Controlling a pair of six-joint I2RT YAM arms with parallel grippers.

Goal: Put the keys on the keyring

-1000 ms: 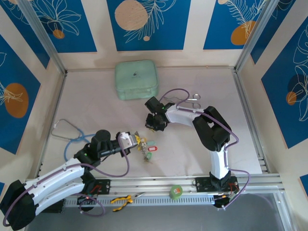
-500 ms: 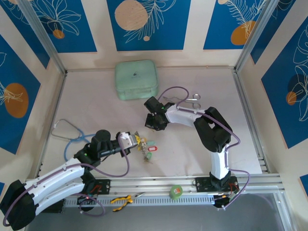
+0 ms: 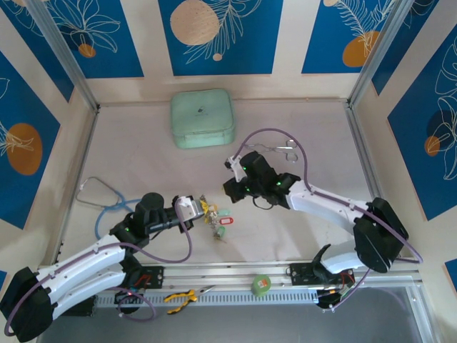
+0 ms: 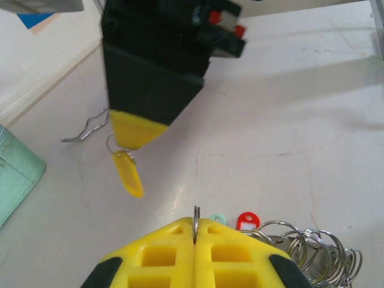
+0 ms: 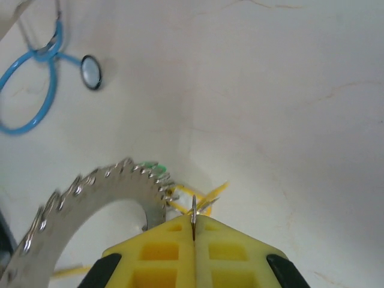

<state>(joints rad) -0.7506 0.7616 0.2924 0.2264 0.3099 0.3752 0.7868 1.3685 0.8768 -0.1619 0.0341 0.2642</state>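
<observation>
Top external: right arm (image 3: 321, 204) stretched toward left tool (image 3: 194, 207)

- Two robot arms: left arm (image 3: 93, 261), right arm (image 3: 321, 204).
- One green case (image 3: 203, 118).
- One stethoscope (image 3: 100, 196), left of the case and nearer.
- One pair of forceps (image 3: 282, 148), right of the case.
- One large metal ring (image 5: 114, 183).
- Four key tags: yellow tag (image 4: 129, 173), two green tags (image 4: 217, 219), red tag (image 4: 245, 221).
- One tape roll (image 3: 262, 284).
- One pair of pliers (image 3: 180, 296).

I have the left arm (image 3: 86, 261) lying low, well nearer me than the pale green square fabric pouch (image 3: 203, 118). Its yellow-tipped left gripper (image 3: 194, 207) is pinched on the flat silvery keyring (image 5: 102, 186). The right arm (image 3: 335, 207) is bent at the elbow. The right gripper (image 3: 231, 189), closer to that pouch, clamps a yellow-tagged key (image 4: 129, 173).
</observation>
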